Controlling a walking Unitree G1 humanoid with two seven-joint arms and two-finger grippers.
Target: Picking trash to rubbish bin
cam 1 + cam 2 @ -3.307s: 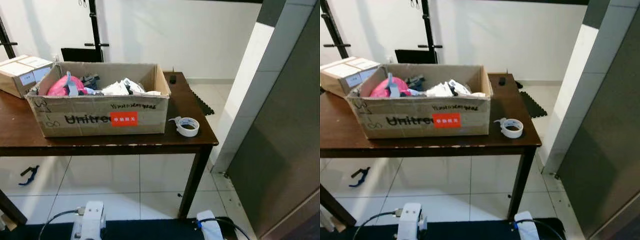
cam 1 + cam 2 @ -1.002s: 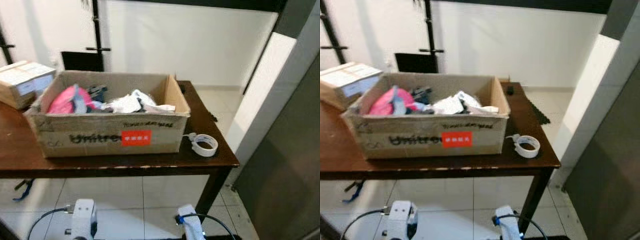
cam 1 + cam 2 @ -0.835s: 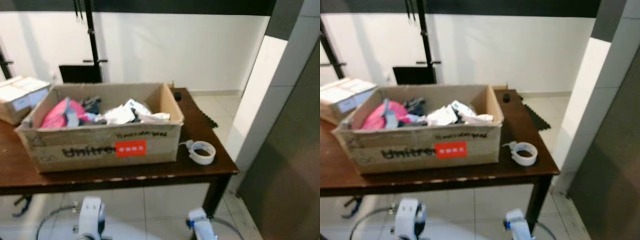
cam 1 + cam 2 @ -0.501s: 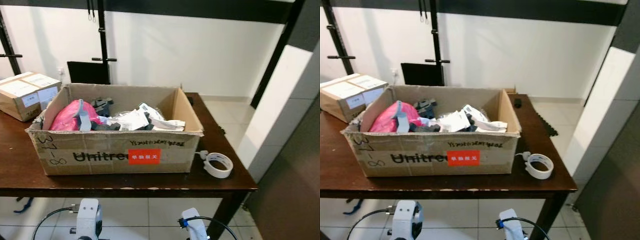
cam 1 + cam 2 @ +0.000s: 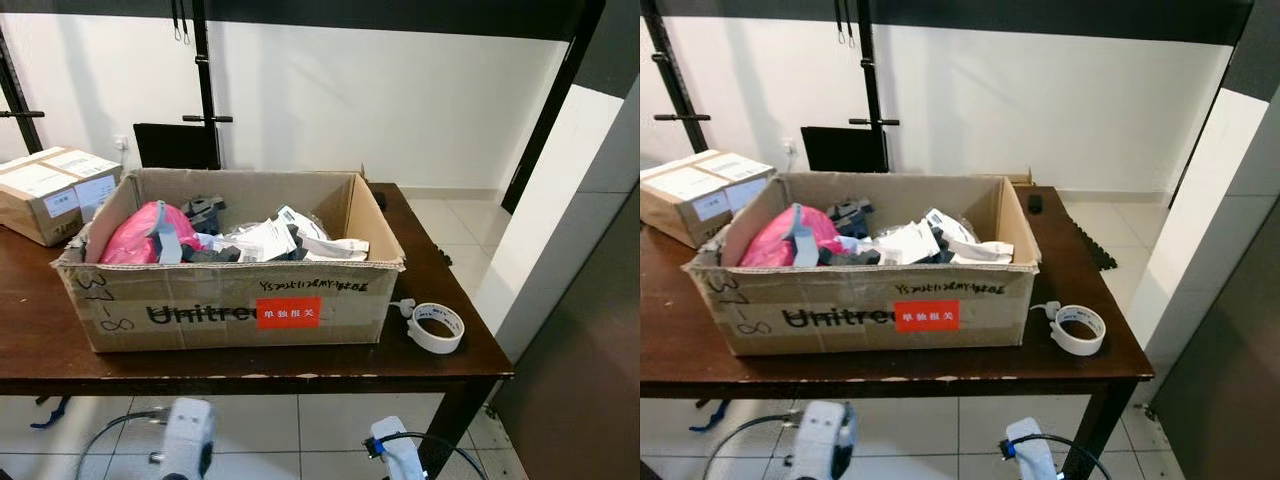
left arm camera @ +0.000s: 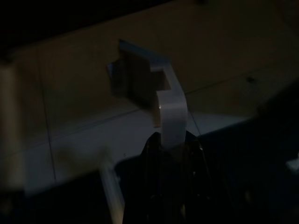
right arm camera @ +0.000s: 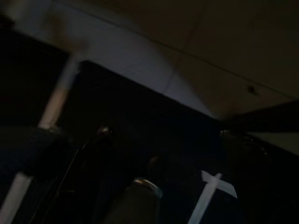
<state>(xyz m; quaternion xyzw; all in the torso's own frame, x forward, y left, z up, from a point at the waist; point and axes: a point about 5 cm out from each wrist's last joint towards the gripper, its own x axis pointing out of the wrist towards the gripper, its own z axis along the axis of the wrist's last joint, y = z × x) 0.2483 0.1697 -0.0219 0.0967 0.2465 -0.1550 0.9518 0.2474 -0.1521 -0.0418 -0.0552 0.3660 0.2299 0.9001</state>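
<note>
An open cardboard box point(image 5: 232, 300) with a red label stands on a dark wooden table point(image 5: 440, 365). It holds a pink bag point(image 5: 140, 232), white wrappers point(image 5: 262, 238) and grey scraps. Both arms hang low in front of the table; the left wrist point(image 5: 188, 440) and the right wrist point(image 5: 395, 452) show at the bottom edge. In the dark left wrist view, my left gripper point(image 6: 172, 142) is shut on a pale bent strip of trash point(image 6: 169, 116) above the tiled floor. The right wrist view is very dark, with floor tiles and dark shapes.
A roll of white tape point(image 5: 436, 327) lies on the table right of the box. A smaller closed carton point(image 5: 50, 190) sits at the table's far left. A black stand point(image 5: 205, 90) and white wall are behind; a grey wall point(image 5: 590, 330) stands on the right.
The camera has come closer to the table and steadied, so the box looks larger. The box, tape roll and carton have not moved on the table.
</note>
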